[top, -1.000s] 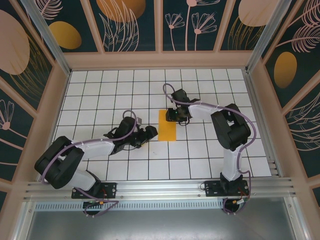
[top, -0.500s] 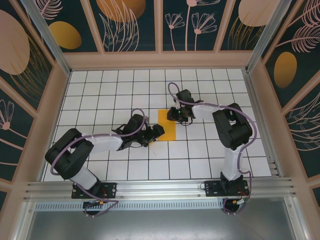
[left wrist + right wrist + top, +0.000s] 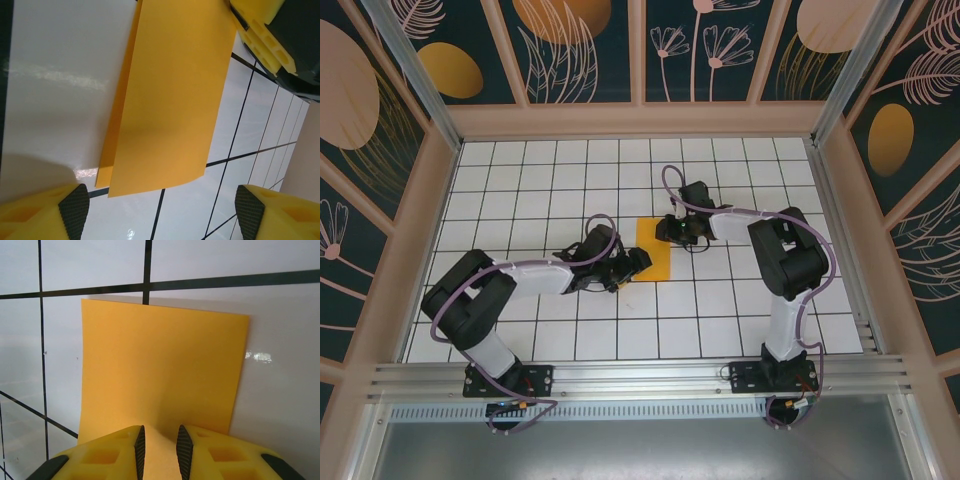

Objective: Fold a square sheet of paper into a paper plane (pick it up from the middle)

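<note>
Nearest, the left gripper is seen poised at the near-left corner of the sheet of paper. Its yellow fingers are spread wide, nothing is held between them, and the sheet's near edge is framed in the gap. The sheet itself is found flat on the glossy white grid table. It is already doubled over into a long rectangle, not a full square, and along its left side a narrow strip of the lower layer is left showing, so the two layers are not quite aligned. At the far-right end of the sheet, the right gripper is drawn in to a narrow slit, and nothing appears to be pinched there between the dark pads. The paper is judged to be very light, thin and limp. It can be creased by any stray squeeze and is likely to slide on the shiny tiles if pushed rather than pinned. A hold is best taken at an edge, near its middle, where both layers can be caught together. Light pressure is called for, so that the existing fold is not skewed.
</note>
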Available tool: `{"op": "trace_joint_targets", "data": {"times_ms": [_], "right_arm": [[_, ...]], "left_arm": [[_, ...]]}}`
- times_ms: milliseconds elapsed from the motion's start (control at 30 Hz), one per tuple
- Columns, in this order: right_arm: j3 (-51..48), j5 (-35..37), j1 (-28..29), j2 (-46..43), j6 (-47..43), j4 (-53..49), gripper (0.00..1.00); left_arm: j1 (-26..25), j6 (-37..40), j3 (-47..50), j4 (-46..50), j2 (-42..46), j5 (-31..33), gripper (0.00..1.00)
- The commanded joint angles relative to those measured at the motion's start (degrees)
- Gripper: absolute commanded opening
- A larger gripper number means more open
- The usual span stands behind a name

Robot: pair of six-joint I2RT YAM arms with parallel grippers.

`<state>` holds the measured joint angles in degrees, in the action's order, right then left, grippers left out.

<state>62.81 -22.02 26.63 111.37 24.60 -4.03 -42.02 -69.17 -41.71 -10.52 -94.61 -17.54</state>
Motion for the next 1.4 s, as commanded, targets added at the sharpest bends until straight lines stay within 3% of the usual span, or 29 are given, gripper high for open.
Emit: {"op": "trace_joint_targets", "data": {"times_ms": [0,333,600,767,1100,1367], "right_arm": [[-3.53,3.66,-0.52,3.84,0.00,-4.76,0.27],[-3.31,0.25,-0.67,1.78,-0.82,-3.97,0.27],[-1.14,-5.59,-0.70,-5.90,-1.83,-4.93,0.25],[-4.32,-7.44,-0.18,-8.28,-1.07,-4.83,0.23],[-8.45,-7.77,0.71,-4.77,-1.22,-4.26,0.20],[-8.75,-6.25,0.57,-3.70,-2.36,-5.41,0.19]], "left_arm": [[-0.34,-0.72,-1.34,0.29,-0.91,0.48,0.78],[-0.30,0.54,-3.81,-3.27,-3.24,-2.28,0.65],[-0.33,1.03,-3.45,-2.60,-3.23,-1.11,0.49],[-0.24,1.23,-2.76,-3.19,-3.24,-0.89,0.48],[-0.29,2.81,-2.78,-4.29,-4.54,-1.97,0.49],[-0.28,8.93,-3.98,-5.22,-3.92,-4.69,0.59]]}}
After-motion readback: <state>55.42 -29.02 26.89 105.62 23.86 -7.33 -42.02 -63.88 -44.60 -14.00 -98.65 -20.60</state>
